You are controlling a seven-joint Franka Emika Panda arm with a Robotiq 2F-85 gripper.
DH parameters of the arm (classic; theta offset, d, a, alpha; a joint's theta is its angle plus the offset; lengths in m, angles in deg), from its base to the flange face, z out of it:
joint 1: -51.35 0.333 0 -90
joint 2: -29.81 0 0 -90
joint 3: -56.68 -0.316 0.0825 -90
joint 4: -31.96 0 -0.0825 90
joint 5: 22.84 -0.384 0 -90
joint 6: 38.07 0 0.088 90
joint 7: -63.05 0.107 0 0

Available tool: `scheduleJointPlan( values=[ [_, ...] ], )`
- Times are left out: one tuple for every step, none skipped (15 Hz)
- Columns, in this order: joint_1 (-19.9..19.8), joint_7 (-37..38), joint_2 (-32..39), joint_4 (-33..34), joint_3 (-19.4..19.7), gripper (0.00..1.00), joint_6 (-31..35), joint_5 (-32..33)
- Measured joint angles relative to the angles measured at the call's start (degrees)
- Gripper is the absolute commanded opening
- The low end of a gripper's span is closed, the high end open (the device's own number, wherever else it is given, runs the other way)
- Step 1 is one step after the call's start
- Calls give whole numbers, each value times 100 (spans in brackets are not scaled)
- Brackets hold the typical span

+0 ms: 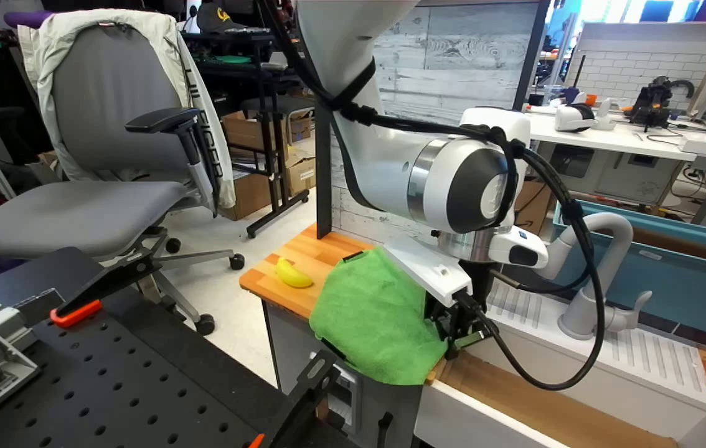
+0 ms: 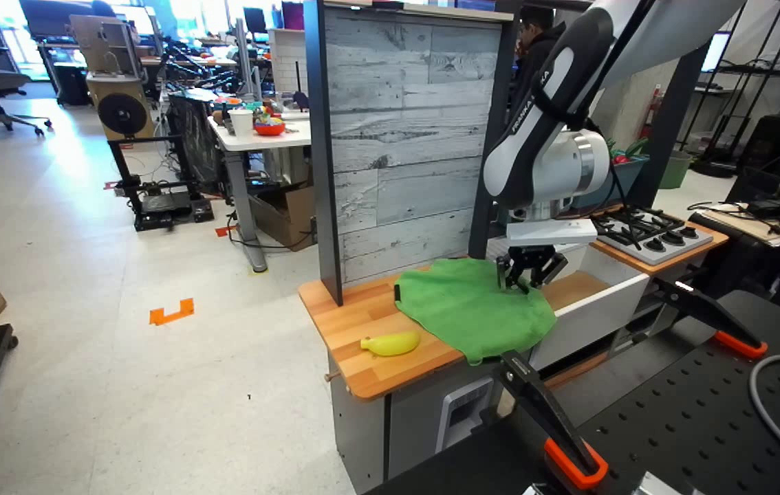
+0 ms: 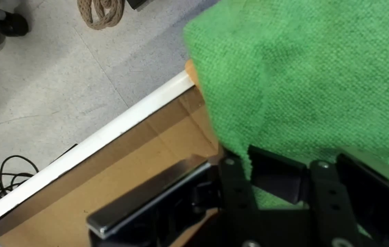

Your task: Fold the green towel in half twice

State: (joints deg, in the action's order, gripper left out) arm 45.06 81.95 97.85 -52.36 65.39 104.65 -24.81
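Note:
The green towel (image 1: 375, 317) lies spread over the small wooden tabletop (image 2: 328, 302), its front edge hanging over the table's edge. It also shows in an exterior view (image 2: 466, 309) and fills the right of the wrist view (image 3: 325, 85). My gripper (image 1: 451, 350) points down at the towel's edge on the drawer side; it also shows in an exterior view (image 2: 521, 282). In the wrist view the towel's edge narrows in between the dark fingers (image 3: 247, 166), which look closed on it. The fingertips themselves are partly hidden by the cloth.
A yellow toy banana (image 2: 390, 344) lies on the tabletop beside the towel. An open drawer (image 3: 112, 137) with a white wall is right beside the gripper. A grey wood-look panel (image 2: 417, 137) stands behind. A faucet (image 1: 596, 292) and black clamps (image 2: 548, 412) are nearby.

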Motion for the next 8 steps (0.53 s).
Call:
scheduleJointPlan(
  values=[
    [-8, -19, 15, 25, 0, 2, -9, 0],
    [-7, -39, 24, 42, -1, 2, -21, 0],
    [-5, -58, 26, 45, -1, 2, -22, 1],
    [-3, -72, 26, 45, 0, 2, -22, 3],
    [3, -83, 26, 42, 1, 2, -10, 8],
    [12, -92, 25, 38, 5, 2, 5, 15],
    [33, -98, 21, 19, 17, 2, 36, 23],
    [64, -107, 6, -32, 37, 2, 117, 29]
  ],
)
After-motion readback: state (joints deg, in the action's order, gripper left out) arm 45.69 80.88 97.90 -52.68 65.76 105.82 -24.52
